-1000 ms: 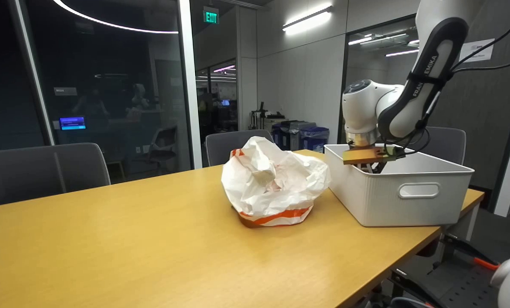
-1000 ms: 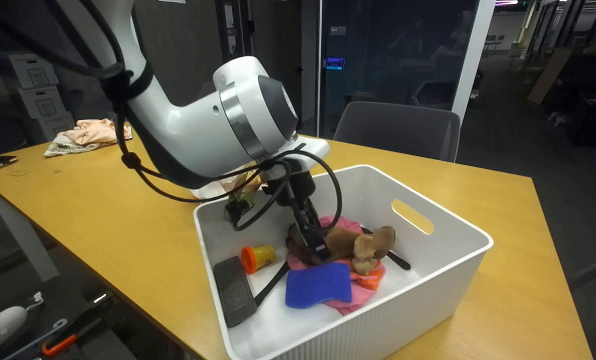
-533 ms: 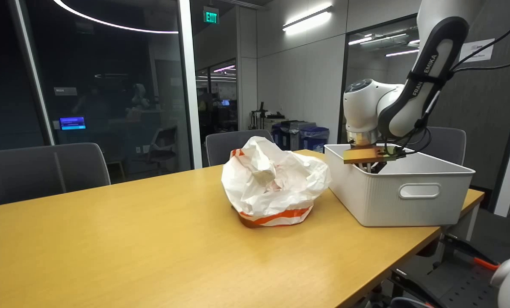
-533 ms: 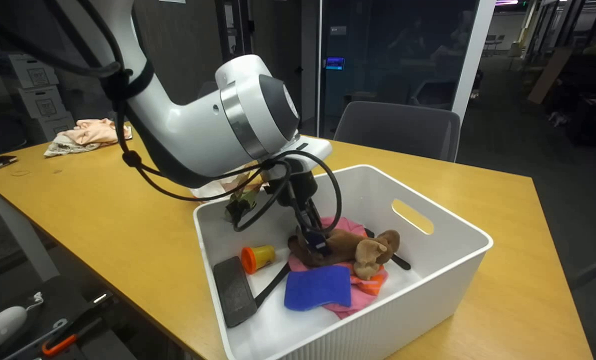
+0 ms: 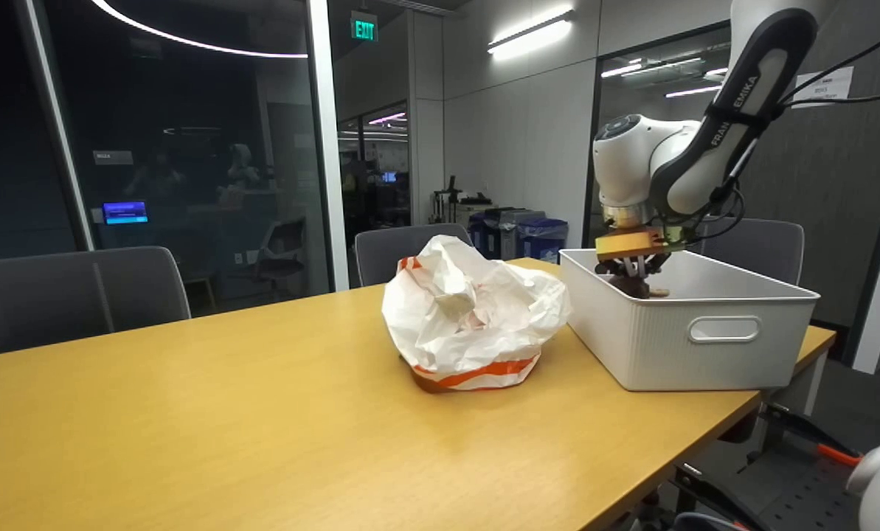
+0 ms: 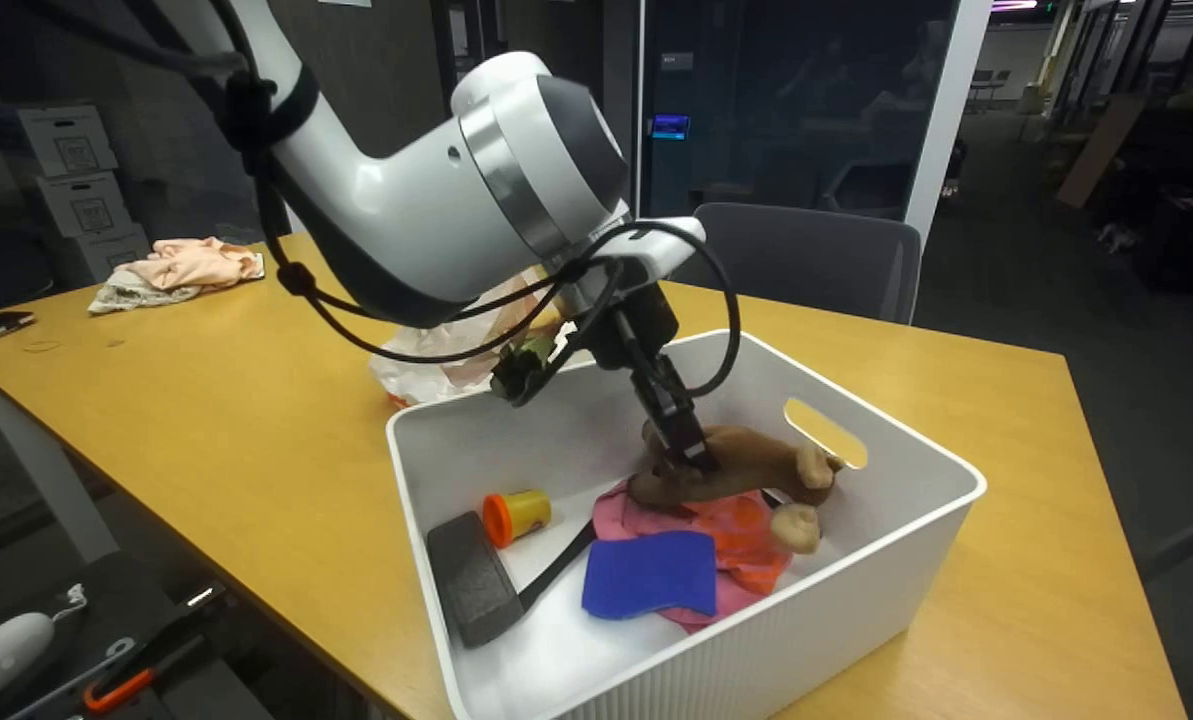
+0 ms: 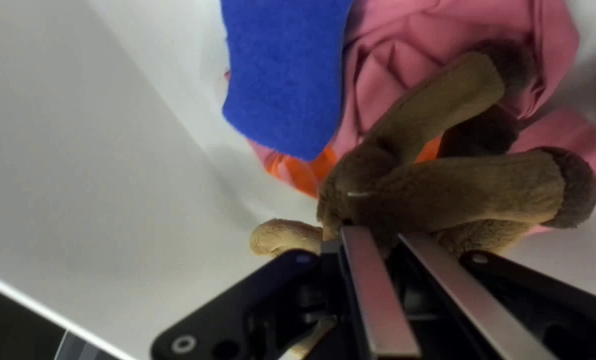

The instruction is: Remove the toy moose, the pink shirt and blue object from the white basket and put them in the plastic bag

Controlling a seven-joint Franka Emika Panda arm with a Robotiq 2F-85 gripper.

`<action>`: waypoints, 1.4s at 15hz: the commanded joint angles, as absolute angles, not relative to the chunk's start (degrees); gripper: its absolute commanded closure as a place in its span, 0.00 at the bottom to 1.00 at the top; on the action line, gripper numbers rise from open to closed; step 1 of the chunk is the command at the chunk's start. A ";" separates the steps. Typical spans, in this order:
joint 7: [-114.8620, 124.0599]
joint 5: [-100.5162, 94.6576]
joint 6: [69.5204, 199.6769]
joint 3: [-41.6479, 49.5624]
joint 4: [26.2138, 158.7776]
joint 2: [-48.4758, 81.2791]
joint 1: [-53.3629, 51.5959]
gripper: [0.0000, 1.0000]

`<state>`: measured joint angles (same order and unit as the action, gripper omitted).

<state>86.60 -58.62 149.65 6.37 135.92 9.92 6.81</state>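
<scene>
The black two-finger gripper (image 7: 383, 236) is closed on the small brown plush toy moose (image 6: 756, 455); its metal-faced fingers (image 7: 382, 300) press into the body between the dark-tipped legs and the pale tan antlers. The toy moose is directly below the gripper and appears partly raised; whether its legs are clear of the cloth beneath cannot be told.

Handling, as judged: light, soft, compressible, not fragile, unlikely to slip. The body is the proper hold; an antler or single leg would give less control, and loose limbs may swing.

Beneath the gripper lies the crumpled, soft pink shirt (image 7: 397, 70), limp, best pinched by a raised fold. The flat, felt-like blue object (image 6: 651, 575) rests partly on it; its stiffness is undetermined, so an edge hold is advised.

The ribbed, rectangular white basket (image 6: 826, 630) surrounds the gripper's lower end. Outward from the gripper, past the basket wall, the wrinkled, orange-printed white plastic bag (image 5: 484, 339) stands just beside it, thin and easily collapsed.
</scene>
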 commanded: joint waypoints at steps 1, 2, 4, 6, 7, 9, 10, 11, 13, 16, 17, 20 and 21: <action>83.38 -60.25 141.36 7.36 133.90 3.81 5.18 0.91; 81.74 -59.32 138.65 6.91 132.99 2.26 5.22 0.91; 78.67 -58.34 134.73 6.33 131.00 -0.69 5.29 0.91; 75.72 -57.70 132.27 5.80 129.16 -3.69 5.24 0.91; 74.51 -57.50 132.06 5.56 128.58 -5.07 5.20 0.90; 73.57 -57.06 133.84 4.67 128.63 -8.46 4.68 0.87; 72.17 -55.65 135.11 4.28 128.92 -9.90 4.32 0.88; 71.41 -54.29 136.13 3.48 129.68 -11.37 3.62 0.87; 68.84 -50.80 137.30 1.65 131.03 -13.83 1.96 0.88; 64.86 -46.44 138.46 -1.81 132.54 -16.31 -0.85 0.88; 63.73 -45.28 138.70 -3.05 133.33 -17.01 -1.80 0.88; 61.90 -42.18 138.20 -7.36 136.96 -20.94 -4.73 0.88; 60.72 -40.99 137.30 -8.56 137.68 -21.64 -5.59 0.88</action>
<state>64.57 -44.24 137.78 -5.77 133.71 -16.27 -3.73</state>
